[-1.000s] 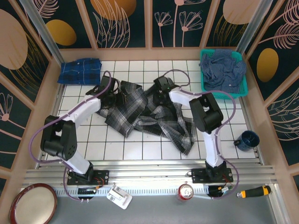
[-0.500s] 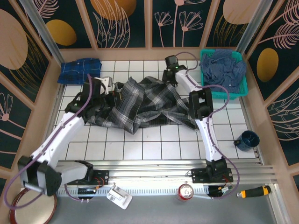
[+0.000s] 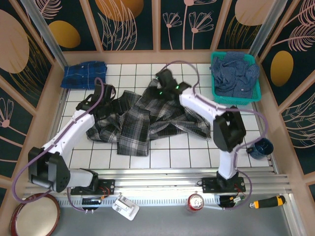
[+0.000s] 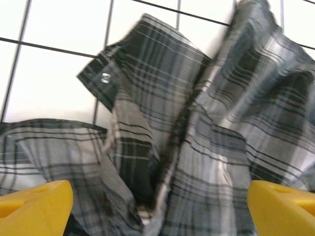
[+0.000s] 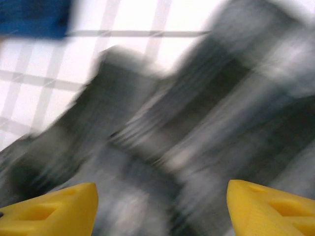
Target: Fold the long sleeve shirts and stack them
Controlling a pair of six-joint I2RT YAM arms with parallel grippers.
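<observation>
Long sleeve shirts are counted at three. One teal plastic basket (image 3: 213,73) is seen at the far right corner of the white tiled desk (image 3: 162,157), and the dull navy, finely patterned shirt (image 3: 235,73) is heaped crumpled inside it. The bright blue-and-navy plaid shirt (image 3: 83,73) is laid folded at the far left corner. The grey, black and white plaid shirt (image 3: 147,118) is spread rumpled across the middle of the desk, and a buttoned cuff (image 4: 106,77) is picked out in the left wrist view.

Two grippers are counted. The left gripper (image 4: 157,209) is held over the left part of the grey shirt, with yellow fingers (image 4: 34,206) parted wide and nothing pinched. The right gripper (image 5: 162,206) is poised over the shirt's far edge and is released too, though that wrist view is blurred. One dark blue mug (image 3: 259,147) is stood by the right edge.
</observation>
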